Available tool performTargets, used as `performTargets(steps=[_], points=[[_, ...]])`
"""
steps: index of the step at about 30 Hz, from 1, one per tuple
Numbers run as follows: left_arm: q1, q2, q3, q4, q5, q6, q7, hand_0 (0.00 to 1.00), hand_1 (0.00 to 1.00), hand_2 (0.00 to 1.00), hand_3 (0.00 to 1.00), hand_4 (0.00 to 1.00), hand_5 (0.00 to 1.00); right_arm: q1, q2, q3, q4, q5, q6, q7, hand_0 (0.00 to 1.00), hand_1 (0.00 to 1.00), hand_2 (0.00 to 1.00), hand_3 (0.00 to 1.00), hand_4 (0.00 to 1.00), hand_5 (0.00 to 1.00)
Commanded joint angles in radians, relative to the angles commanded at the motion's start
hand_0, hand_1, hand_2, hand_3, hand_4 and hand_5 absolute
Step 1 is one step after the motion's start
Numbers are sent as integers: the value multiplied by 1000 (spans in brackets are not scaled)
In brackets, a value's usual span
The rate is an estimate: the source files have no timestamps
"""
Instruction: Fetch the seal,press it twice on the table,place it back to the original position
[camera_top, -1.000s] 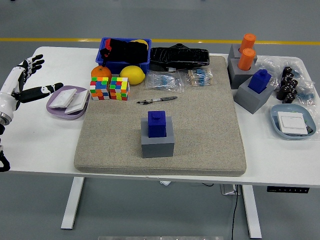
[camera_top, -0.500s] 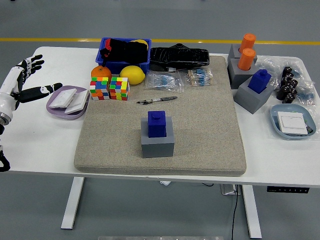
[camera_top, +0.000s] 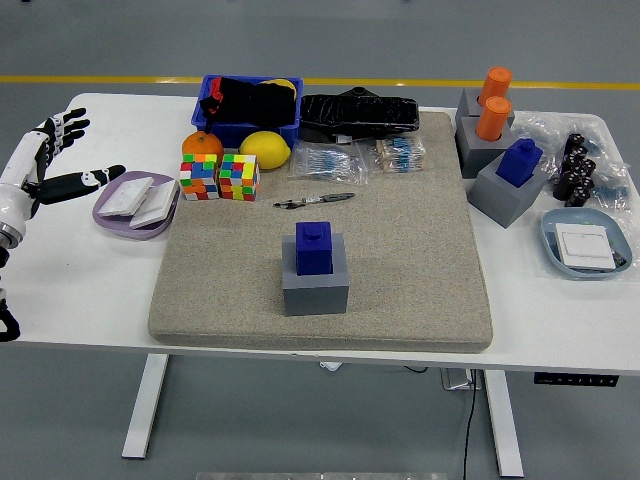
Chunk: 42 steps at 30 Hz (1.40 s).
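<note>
Seal (camera_top: 313, 247) in dark blue sits upright in its grey holder (camera_top: 315, 285), about the middle of the beige mat (camera_top: 420, 260) on the desk (camera_top: 80, 290), and nothing touches it. My left hand (camera_top: 45, 160) hangs over the desk's far left edge, fingers spread wide and holding nothing, just beside the purple dish (camera_top: 135, 205) and well apart from the seal. My right hand is out of view. I judge the fetching step has not begun: the seal is in its holder and no press has been made. The next move calls for carrying my hand to the right and forward across the mat, past the two colour cubes (camera_top: 219, 176) and the pen (camera_top: 314, 200), then coming down over the seal's top and closing on its sides so it lifts straight out of the holder without tipping it.
</note>
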Motion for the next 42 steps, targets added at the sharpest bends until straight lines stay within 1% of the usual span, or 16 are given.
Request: performTargets(steps=[9,21,34,42], points=[[-5,0,-14,-5,0,2,-2,894,873,871,889,971,165,5,7,13,4,-1,0,-1,789,699,673,647,822,461],[-10,3,-19,-7,1,0,1,892,872,869,889,965,161,7,3,23,3,-6,-2,-1,788,699,673,647,821,460],[-19,3,-10,-11,-3,0,2,892,870,869,887,957,153,9,5,29,3,-7,0,-2,787,699,673,646,819,459],[-18,10,-13,-13,-3,1,2,891,868,868,886,952,150,14,1,20,3,-6,1,-1,787,699,672,646,816,457]])
